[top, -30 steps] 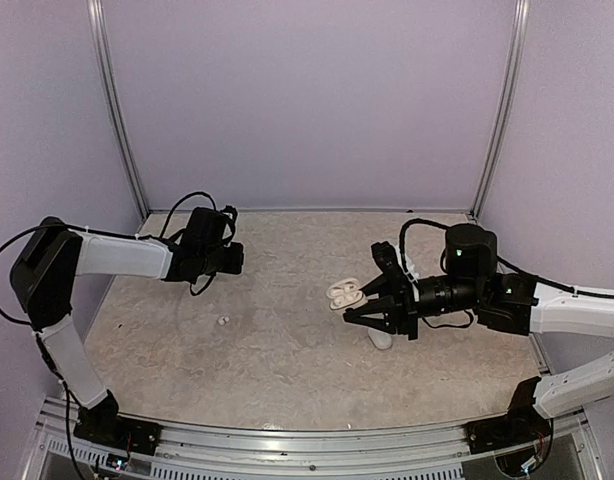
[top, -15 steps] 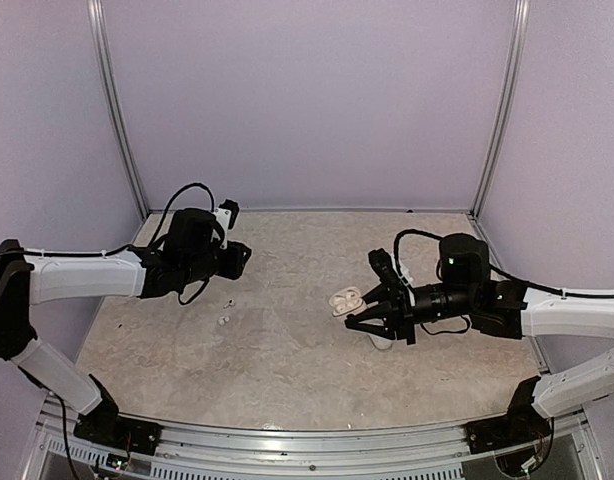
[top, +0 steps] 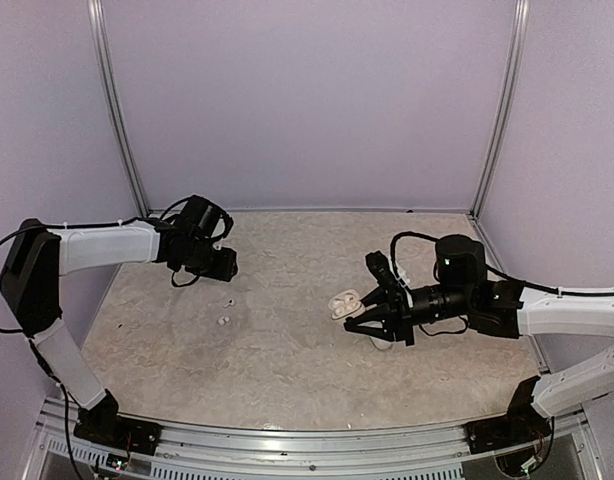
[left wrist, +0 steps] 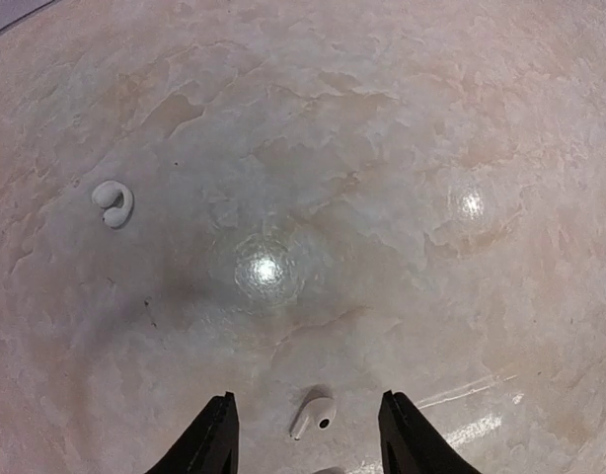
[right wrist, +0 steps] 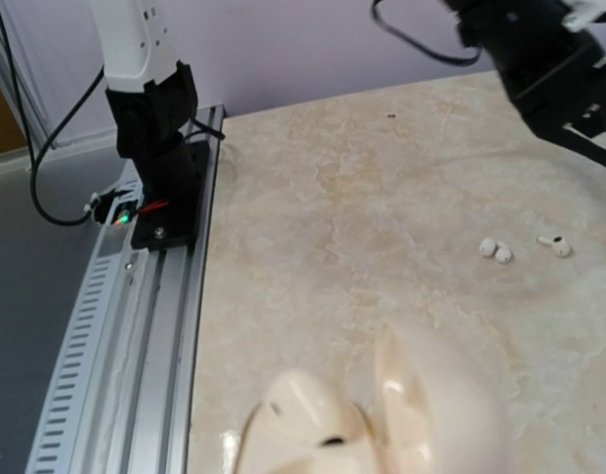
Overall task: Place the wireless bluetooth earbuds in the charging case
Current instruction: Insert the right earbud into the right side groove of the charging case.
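My right gripper (top: 353, 306) is shut on the open white charging case (top: 341, 300) and holds it above the table, right of centre. The case fills the bottom of the right wrist view (right wrist: 382, 420), blurred, its two halves apart. Two small white earbuds lie on the table at the left (top: 228, 300) (top: 223, 321). They also show in the right wrist view (right wrist: 555, 244) (right wrist: 495, 249). My left gripper (top: 219, 268) is open and hovers just above them. In the left wrist view one stemmed earbud (left wrist: 313, 415) lies between its fingertips (left wrist: 220, 434), untouched. The other piece (left wrist: 113, 203) lies farther off.
A plain white oval object (top: 382, 343) lies on the table under my right gripper. Purple walls close in the back and sides. The left arm's base and the metal rail (right wrist: 155, 197) run along the near edge.
My left arm has swung about and its gripper is still moving near the earbuds. My right gripper has shifted slightly left and lower with the case in it.
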Available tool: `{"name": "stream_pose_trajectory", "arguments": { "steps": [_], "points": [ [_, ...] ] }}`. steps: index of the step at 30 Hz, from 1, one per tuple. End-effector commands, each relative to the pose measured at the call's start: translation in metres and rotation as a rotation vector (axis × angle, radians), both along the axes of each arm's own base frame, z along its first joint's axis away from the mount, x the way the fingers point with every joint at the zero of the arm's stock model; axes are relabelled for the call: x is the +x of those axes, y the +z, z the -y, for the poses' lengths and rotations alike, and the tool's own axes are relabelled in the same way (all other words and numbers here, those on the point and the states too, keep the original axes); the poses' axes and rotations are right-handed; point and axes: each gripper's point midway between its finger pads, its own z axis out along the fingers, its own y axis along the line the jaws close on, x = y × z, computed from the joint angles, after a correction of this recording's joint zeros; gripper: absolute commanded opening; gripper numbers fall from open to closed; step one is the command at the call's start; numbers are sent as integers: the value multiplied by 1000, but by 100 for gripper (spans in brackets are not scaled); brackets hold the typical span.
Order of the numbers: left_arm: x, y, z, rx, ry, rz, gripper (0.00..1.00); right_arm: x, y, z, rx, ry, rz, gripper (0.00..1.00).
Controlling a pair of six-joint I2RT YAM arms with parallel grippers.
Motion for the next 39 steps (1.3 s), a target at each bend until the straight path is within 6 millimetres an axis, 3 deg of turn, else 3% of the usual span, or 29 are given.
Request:
{"name": "stream_pose_trajectory", "arguments": {
  "steps": [1,5,12,26,34,39],
  "points": [
    [-17,-29,10,116,-99,-173,49,1,2,-1,9,18,-2,0],
    [-14,-53,23,187,-147,-250,46,0,3,0,12,18,-1,0],
    [-8,-75,32,305,-183,-315,40,0,1,1,7,18,-5,0],
    [-18,-95,21,394,-203,-402,36,1,-2,0,1,22,-4,0],
    [-21,-99,11,415,-189,-427,26,1,-2,-1,2,25,-4,0],
    [-24,-100,3,429,-176,-440,26,0,-1,-1,2,23,-3,0]
  ]
}}
